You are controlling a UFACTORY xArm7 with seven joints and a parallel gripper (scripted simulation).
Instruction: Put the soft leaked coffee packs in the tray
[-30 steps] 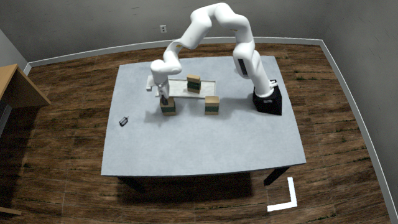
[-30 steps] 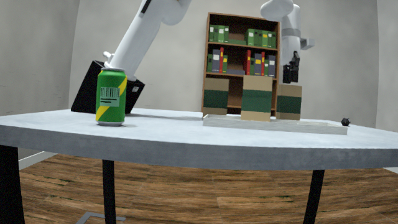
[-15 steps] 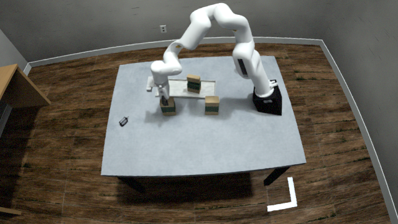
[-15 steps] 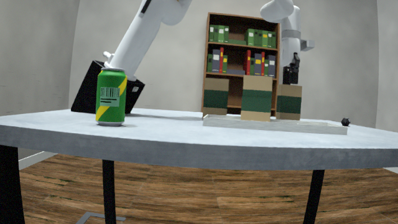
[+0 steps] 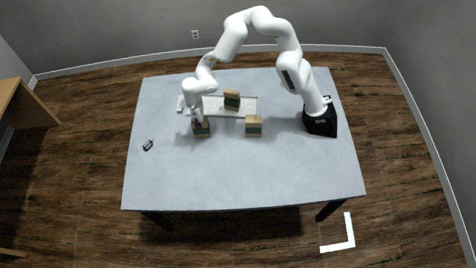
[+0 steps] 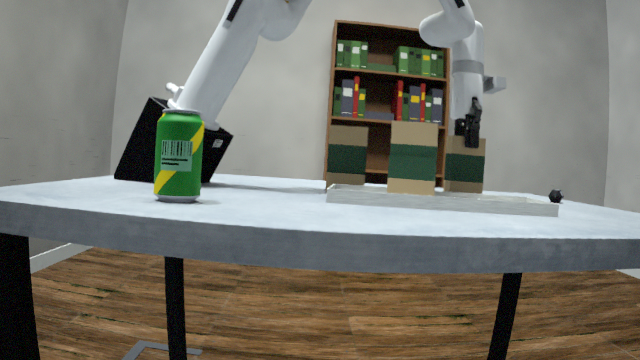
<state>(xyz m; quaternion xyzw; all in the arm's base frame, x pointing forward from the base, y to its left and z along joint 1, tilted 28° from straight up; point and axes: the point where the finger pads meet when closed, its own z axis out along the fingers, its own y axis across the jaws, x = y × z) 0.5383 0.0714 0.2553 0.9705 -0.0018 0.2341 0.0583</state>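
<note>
Three tan coffee packs with a dark green band stand upright. One pack [image 5: 231,100] [image 6: 412,158] stands in the flat pale tray [image 5: 248,107] [image 6: 520,206]. A second pack [image 5: 253,126] [image 6: 347,155] stands on the table just in front of the tray. The third pack [image 6: 465,167] stands in front of the tray's left end. My gripper [image 5: 197,120] [image 6: 470,139] is open and has come down over the top of this third pack, its fingers around the upper edge. Nothing is gripped.
A green and yellow can [image 6: 178,155] stands on the table far from the packs. A small black object [image 5: 147,145] [image 6: 555,195] lies on the table left of the packs. The robot's black base [image 5: 320,120] sits at the table's right side.
</note>
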